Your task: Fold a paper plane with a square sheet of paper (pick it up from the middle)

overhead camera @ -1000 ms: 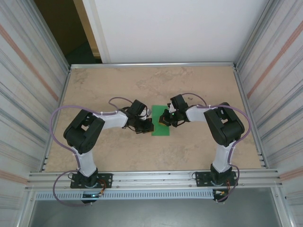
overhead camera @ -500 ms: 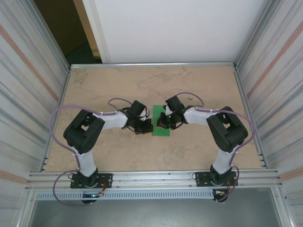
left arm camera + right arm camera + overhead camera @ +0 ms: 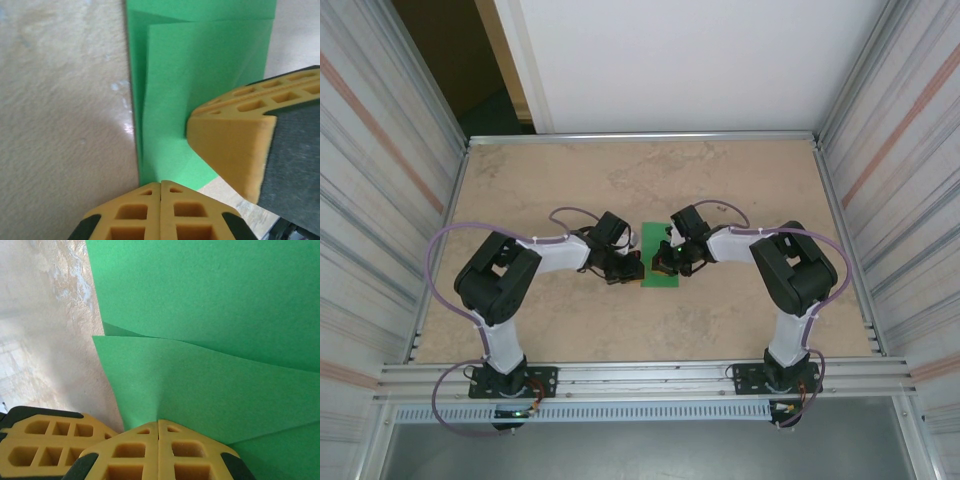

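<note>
Top view: the folded green sheet of paper (image 3: 654,236) lies on the table (image 3: 740,320), between the left end effector (image 3: 631,269) and the right end effector (image 3: 665,263).

Left wrist view: the left one is closed at the sheet's near corner, with no clear hold on it.

Right wrist view: the right one is also closed, with its tip on the upper flap, perhaps pinching it.

Any sideways drag could skew the crease or tear the flap.

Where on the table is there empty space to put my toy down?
Plenty of bare table lies between the green paper and the far rail, and there is a strip in front, between the two arm bases. The middle is crowded: the left claw and right claw meet over the paper.
</note>
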### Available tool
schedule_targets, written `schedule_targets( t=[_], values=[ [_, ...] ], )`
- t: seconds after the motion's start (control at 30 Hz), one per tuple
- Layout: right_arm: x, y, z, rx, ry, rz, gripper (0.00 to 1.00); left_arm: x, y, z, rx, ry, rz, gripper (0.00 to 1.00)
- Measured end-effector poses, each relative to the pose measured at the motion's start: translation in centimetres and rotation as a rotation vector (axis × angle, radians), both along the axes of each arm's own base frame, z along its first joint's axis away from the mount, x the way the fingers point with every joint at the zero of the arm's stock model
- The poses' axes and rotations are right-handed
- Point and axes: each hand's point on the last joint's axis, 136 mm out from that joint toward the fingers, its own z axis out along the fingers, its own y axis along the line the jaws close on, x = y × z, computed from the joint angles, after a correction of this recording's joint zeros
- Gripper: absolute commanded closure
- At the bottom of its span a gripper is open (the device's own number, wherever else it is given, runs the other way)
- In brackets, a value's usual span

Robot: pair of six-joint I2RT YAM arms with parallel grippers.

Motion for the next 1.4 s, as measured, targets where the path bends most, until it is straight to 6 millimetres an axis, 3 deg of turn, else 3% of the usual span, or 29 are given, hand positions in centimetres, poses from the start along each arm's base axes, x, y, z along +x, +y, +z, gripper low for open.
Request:
schedule_targets(
  t=[0.27,0.43,0.6,0.73,0.97,1.07,1.13,1.27,1.4],
  values=[
    [0.1,0.0,0.0,0.021,0.001,0.0,1.0,0.2,-1.0,0.8,-0.059,-0.009,-0.011,1.0],
    [0.2,-0.1,0.0,0.024,0.001,-0.003,1.0,-0.2,-0.7,-0.6,-0.03,0.03,-0.01,1.0],
    [0.5,-0.6,0.1,0.034,0.012,-0.015,1.0,-0.2,-0.6,-0.7,-0.021,0.031,-0.008,1.0],
    [2.1,-2.7,0.1,0.038,0.004,-0.059,1.0,-0.4,-0.4,-0.9,-0.021,0.035,-0.005,1.0],
    [6.0,-8.0,0.1,0.035,-0.021,-0.177,1.0,-0.3,-0.5,-0.8,-0.032,0.027,-0.003,1.0],
    [6.9,-9.8,0.3,-0.007,-0.046,-0.217,1.0,-0.3,-0.6,-0.6,-0.028,0.033,-0.005,0.94],
    [6.8,-10.3,1.0,-0.031,-0.058,-0.229,0.93,-0.3,-0.5,-0.4,-0.017,0.043,-0.007,0.91],
    [6.3,-9.7,4.7,-0.032,-0.152,-0.222,0.78,0.6,-1.2,1.2,-0.025,0.026,-0.012,0.8],
    [4.4,-8.7,6.8,0.001,-0.194,-0.226,0.65,2.2,-1.9,3.2,-0.061,-0.031,-0.003,0.76]
  ],
)
